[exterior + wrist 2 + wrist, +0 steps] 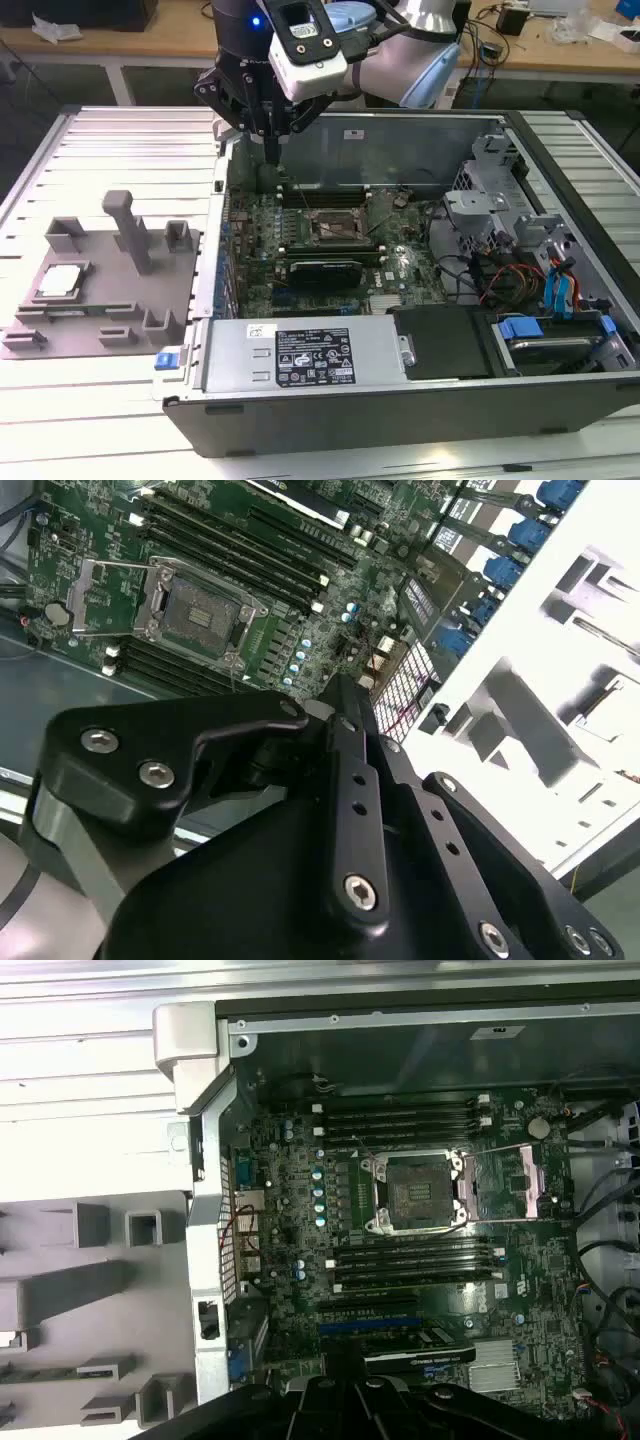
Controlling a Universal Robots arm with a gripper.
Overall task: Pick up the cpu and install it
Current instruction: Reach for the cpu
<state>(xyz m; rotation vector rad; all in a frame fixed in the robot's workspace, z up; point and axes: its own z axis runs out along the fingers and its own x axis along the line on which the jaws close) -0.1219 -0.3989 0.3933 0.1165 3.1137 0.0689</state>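
Open computer case sits on the bench, with the fixture plate beside it on the exterior view's left. On that plate's left part lies the cpu, well apart from the socket, which sits mid-motherboard inside the case. Power supply box lines the case wall nearest the exterior camera. The hand hangs over the case's far left corner.
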